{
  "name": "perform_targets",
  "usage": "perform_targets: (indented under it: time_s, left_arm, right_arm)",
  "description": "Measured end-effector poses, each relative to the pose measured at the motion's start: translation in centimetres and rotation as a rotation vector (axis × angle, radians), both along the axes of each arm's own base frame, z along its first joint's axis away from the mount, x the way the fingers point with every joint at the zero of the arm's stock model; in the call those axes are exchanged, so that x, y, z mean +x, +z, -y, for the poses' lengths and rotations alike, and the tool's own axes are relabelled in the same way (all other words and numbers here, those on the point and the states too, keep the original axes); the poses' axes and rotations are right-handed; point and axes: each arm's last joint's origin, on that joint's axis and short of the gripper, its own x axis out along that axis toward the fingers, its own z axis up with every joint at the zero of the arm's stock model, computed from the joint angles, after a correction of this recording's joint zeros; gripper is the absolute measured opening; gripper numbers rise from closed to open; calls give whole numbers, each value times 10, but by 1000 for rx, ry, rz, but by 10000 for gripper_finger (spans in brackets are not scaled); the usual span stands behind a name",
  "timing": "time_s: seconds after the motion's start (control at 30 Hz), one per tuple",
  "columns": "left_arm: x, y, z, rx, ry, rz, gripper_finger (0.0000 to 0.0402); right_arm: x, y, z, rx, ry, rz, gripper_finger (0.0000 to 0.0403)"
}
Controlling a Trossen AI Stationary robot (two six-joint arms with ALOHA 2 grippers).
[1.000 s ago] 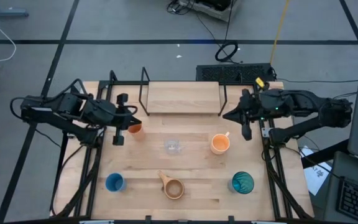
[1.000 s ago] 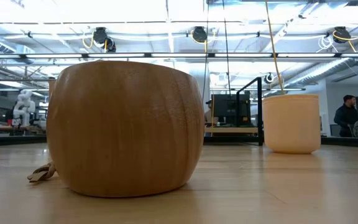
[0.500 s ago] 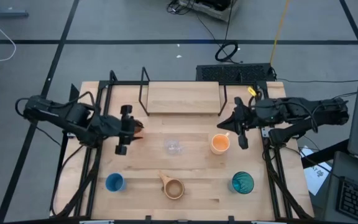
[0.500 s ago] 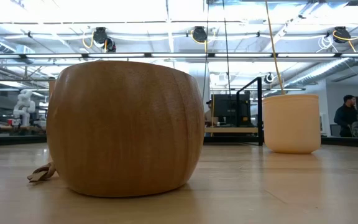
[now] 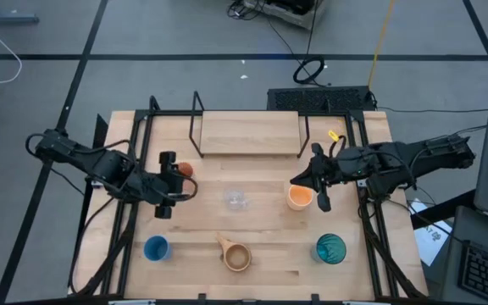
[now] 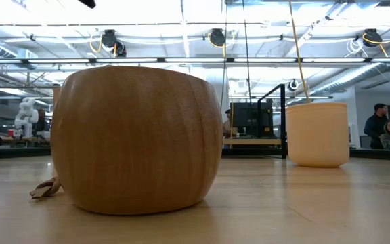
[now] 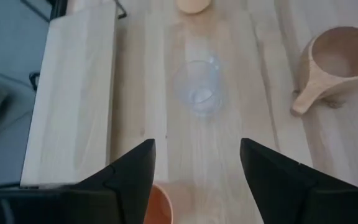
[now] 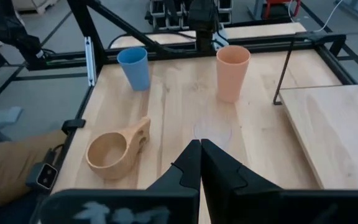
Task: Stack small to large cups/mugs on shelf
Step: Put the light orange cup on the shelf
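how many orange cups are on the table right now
2. One orange cup stands near the shelf's left legs, partly hidden by the left pincer. The other orange cup stands right of centre, under the right pincer. None seem hidden elsewhere.

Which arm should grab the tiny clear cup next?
Left, probably. The left gripper has open fingers pointing straight at the clear cup, with bare table between. The right gripper is shut and sits over the orange cup on its side.
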Motion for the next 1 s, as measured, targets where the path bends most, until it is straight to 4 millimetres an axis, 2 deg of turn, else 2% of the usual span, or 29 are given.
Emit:
perform_targets:
  time_s: [0.27,0.5,0.6,0.8,1.0]
  left_arm:
    - [8,6,5,0,24,-109,239]
    - [25,-15,33,23,-45,-253,239]
    - [30,-24,39,56,-54,-315,239]
    - [31,-27,32,59,-27,-371,239]
    - [34,-29,8,12,57,-464,239]
  right_arm:
    - [4,-14,-1,-19,9,-3,0]
    - [4,-22,-1,-6,0,-25,0]
    - [4,-22,-1,-5,0,-23,0]
    - [4,-21,-1,24,-15,-17,0]
    - [4,-21,-1,37,-21,-17,0]
